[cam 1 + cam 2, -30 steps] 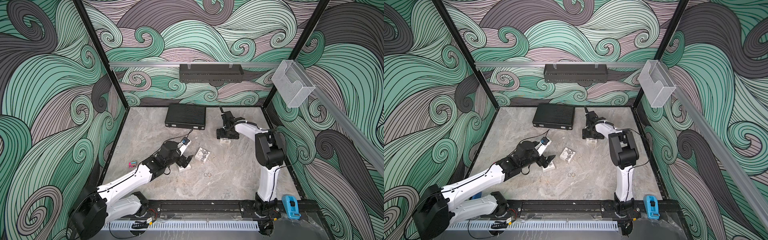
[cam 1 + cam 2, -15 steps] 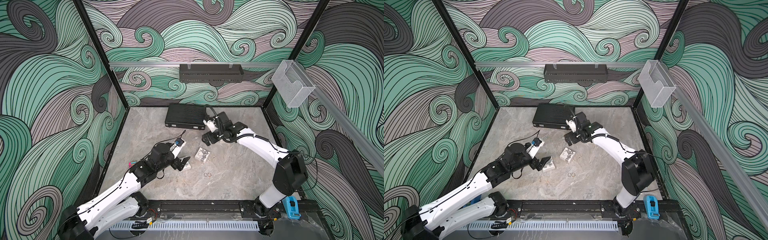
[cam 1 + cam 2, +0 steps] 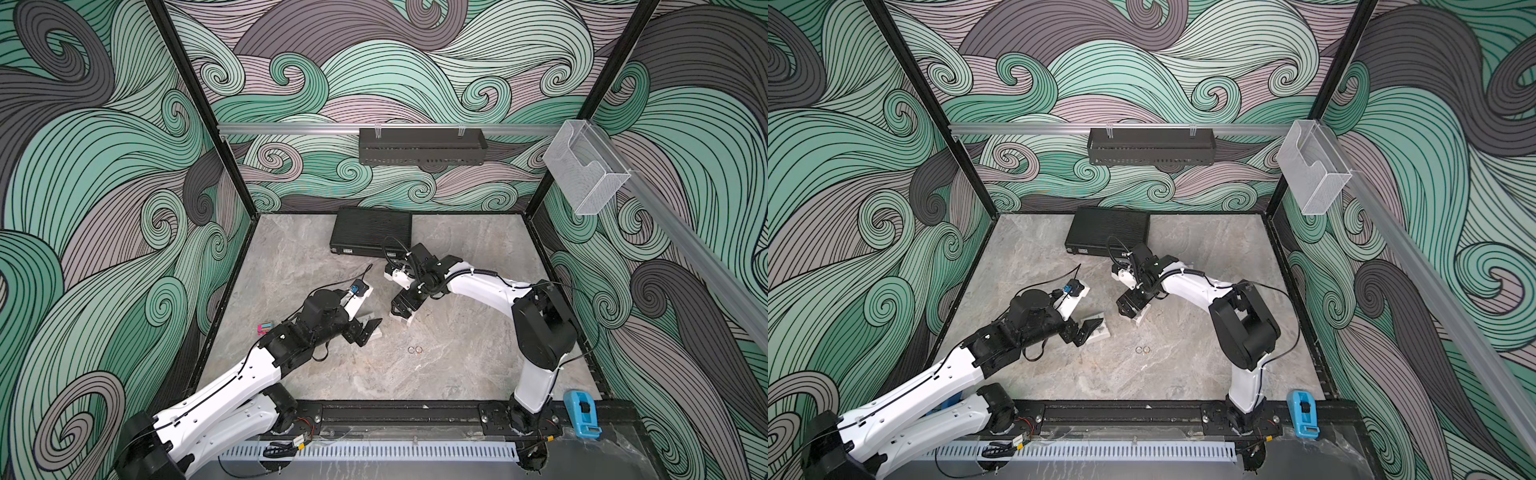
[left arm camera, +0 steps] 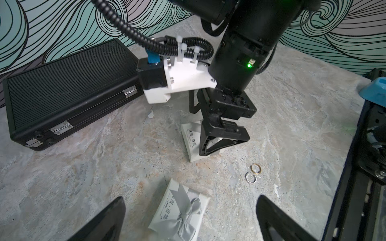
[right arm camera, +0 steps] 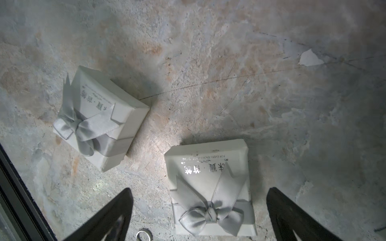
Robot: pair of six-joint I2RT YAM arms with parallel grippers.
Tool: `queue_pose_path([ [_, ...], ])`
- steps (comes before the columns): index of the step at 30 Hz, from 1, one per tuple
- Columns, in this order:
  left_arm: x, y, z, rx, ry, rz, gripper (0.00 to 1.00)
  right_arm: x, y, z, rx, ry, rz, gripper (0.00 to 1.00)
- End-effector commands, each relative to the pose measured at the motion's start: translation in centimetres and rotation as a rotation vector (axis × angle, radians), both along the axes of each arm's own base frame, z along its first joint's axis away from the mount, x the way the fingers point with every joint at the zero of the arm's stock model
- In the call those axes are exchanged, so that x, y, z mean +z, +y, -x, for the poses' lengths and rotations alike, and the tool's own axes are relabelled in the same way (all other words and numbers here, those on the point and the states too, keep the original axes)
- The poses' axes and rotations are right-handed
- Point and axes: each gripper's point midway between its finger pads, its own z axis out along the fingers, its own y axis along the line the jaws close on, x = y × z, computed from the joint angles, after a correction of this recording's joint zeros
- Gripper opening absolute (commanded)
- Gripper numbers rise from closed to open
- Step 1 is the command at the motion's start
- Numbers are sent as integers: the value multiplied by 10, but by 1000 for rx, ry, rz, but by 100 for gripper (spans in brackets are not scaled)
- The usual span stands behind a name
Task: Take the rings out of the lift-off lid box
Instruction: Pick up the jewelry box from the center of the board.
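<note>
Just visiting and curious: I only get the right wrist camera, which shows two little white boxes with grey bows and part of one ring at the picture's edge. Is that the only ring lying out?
Observer: No. Beside that silver ring lies a gold ring, both on the bare table, apart from the boxes.
Operator: And where is the other arm?
Observer: The left gripper hangs open at the white box nearer the left arm.
Operator: Anything else around?
Observer: A closed black case lies at the back of the table, near the wall.
</note>
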Motion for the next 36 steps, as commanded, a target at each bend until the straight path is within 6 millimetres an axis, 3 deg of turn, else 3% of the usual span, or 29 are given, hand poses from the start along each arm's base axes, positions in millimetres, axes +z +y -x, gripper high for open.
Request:
queue_pose_path([
  [1,4,-5,0,-26,-29,14,98,2,7,4,58,3,-5,99],
  [15,-2,-7,-2,-26,-23,5,98,-25,1,-6,5,3,82,97],
  [36,-7,-7,-5,-21,-19,-11,98,-46,-5,-6,-77,50,131,77],
])
